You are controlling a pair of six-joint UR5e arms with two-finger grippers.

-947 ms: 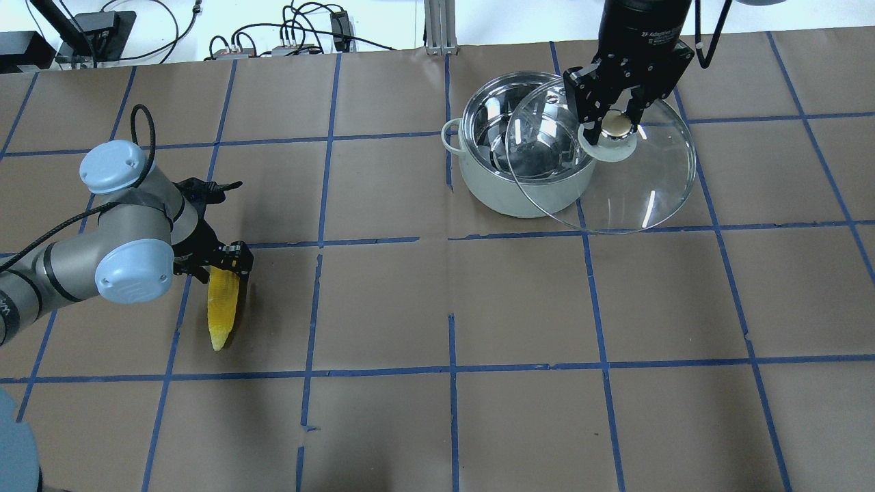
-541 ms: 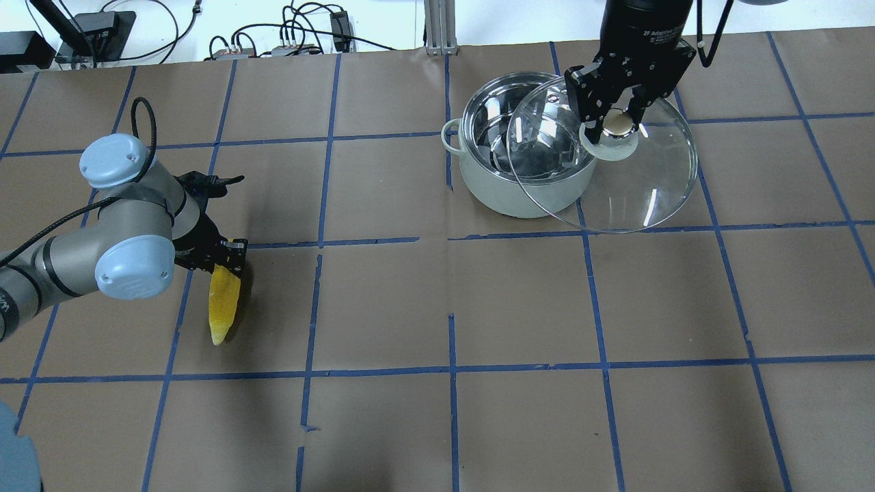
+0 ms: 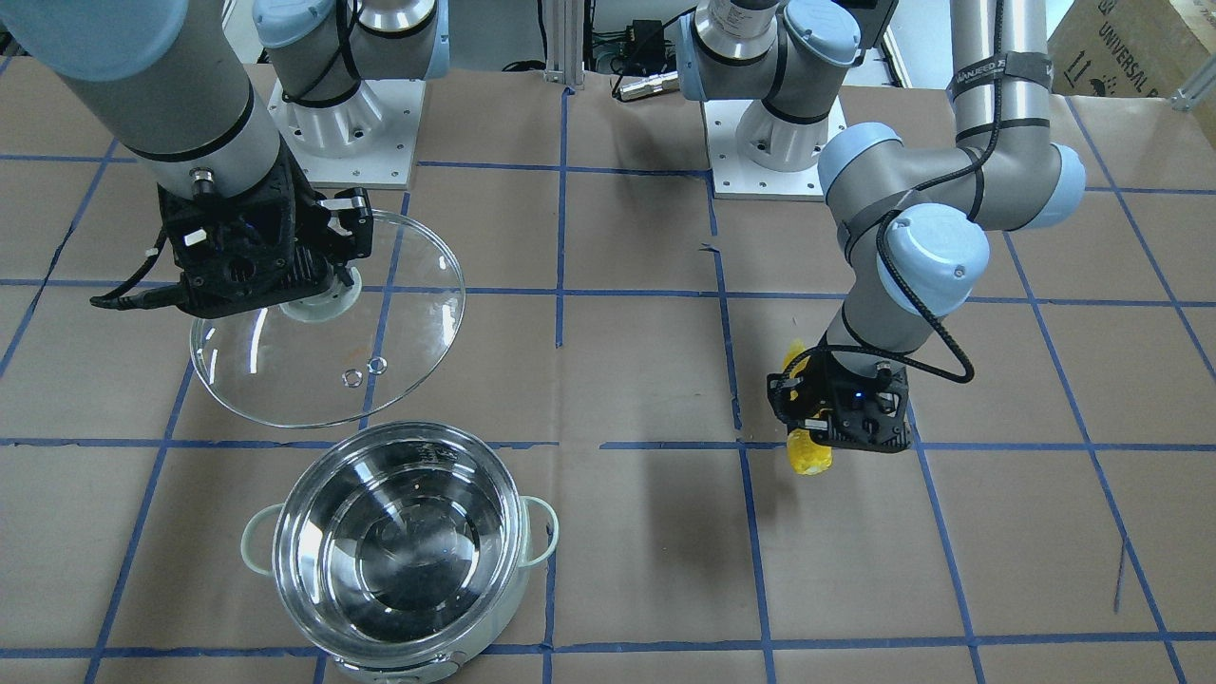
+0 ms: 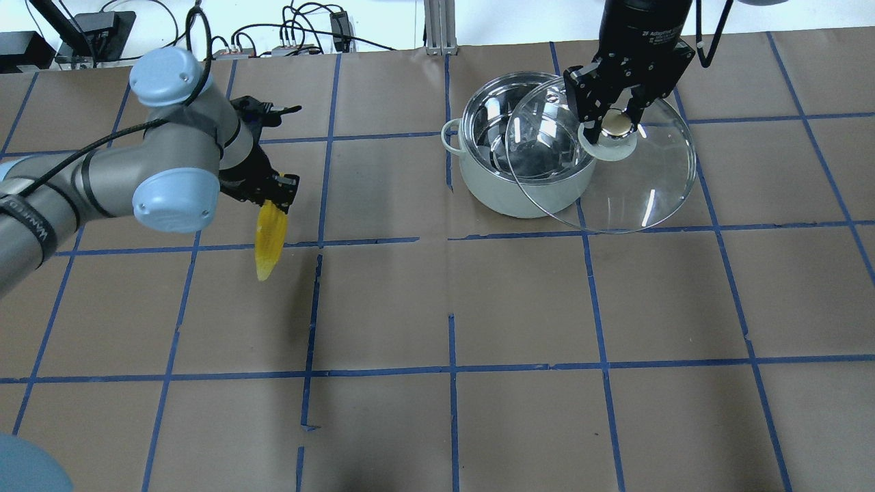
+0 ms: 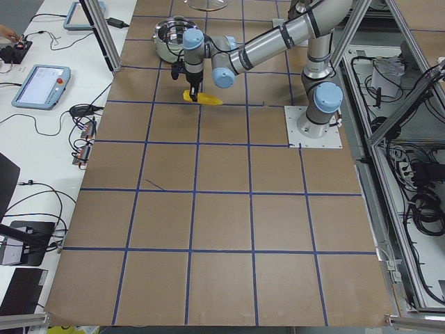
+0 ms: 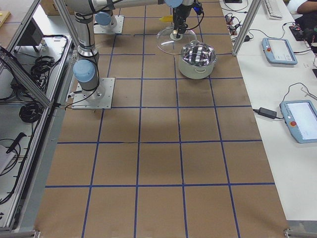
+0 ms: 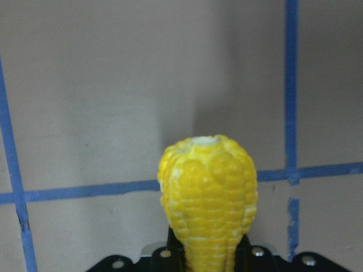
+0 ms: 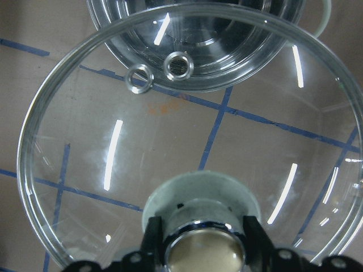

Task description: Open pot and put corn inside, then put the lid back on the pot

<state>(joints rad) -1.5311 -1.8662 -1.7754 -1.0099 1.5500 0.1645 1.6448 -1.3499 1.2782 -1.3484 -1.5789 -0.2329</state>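
The yellow, tapered ear of corn [image 4: 268, 239] is clamped at its thick end by the left gripper [image 4: 271, 199], above the brown table [image 4: 519, 307] and well apart from the open mint-green steel pot [image 4: 506, 195]. The clear glass dome lid [image 4: 636, 188] is held by its knob in the right gripper [image 4: 617, 123], beside the pot.

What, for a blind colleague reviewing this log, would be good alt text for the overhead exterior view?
The left end effector grips the yellow corn by its thick end at left, while the right end effector holds the glass lid by its knob beside the open, empty pot, overlapping its rim in this view.
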